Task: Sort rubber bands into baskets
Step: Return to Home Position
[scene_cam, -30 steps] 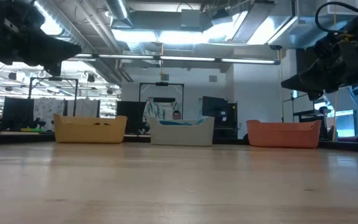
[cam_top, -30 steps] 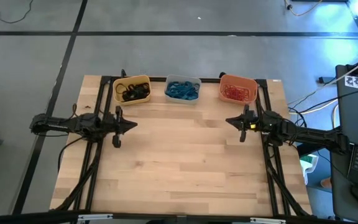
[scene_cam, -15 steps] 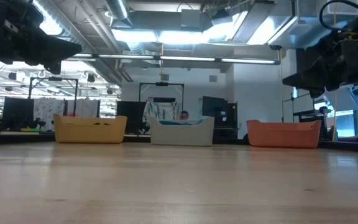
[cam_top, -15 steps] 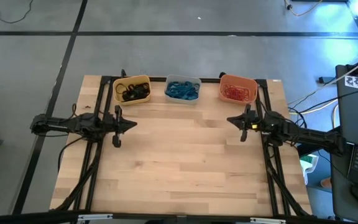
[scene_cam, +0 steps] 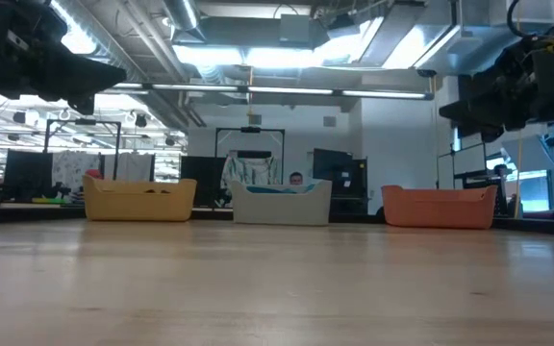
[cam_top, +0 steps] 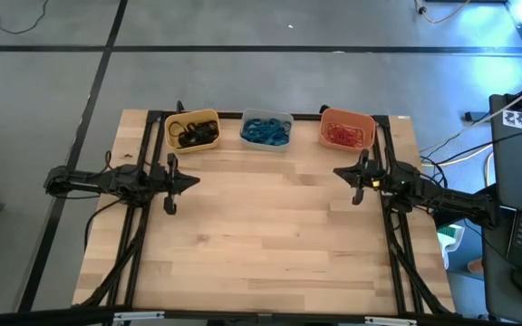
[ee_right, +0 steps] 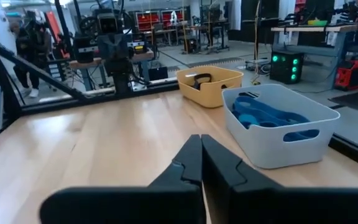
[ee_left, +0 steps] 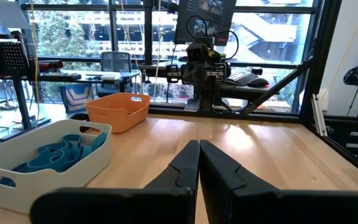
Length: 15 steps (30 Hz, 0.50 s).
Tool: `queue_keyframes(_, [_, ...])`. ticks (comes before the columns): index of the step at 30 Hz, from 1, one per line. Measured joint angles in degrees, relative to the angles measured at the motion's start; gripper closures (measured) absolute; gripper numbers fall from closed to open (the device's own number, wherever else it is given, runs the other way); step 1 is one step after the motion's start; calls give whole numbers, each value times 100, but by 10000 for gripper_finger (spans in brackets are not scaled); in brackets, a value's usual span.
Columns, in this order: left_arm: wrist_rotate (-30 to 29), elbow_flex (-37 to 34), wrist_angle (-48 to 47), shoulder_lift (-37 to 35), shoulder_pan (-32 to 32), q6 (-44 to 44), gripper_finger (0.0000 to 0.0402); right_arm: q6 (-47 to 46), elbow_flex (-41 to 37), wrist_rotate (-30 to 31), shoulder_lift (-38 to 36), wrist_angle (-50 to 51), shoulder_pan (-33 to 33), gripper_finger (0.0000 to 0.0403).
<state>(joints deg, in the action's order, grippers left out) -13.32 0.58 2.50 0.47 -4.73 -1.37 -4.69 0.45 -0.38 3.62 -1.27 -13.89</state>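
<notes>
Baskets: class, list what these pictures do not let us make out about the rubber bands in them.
Low view: the wall of the orange basket hides its bands.
High view: the black bands and red bands are too small to count.
Left wrist view: the orange basket's wall hides its contents; the yellow basket is cut off beyond the frame's edge.

Hi cam straight down on table (cam_top: 261, 235), low cam tabletop lvl, wrist cams face inward, baskets (scene_cam: 283, 207) shared
</notes>
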Motion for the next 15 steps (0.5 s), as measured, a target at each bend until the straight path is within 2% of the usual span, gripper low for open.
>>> queue_keyframes(15, [0,-2,0,0,0,-7,392,-63,0,22,0,-17,0,397])
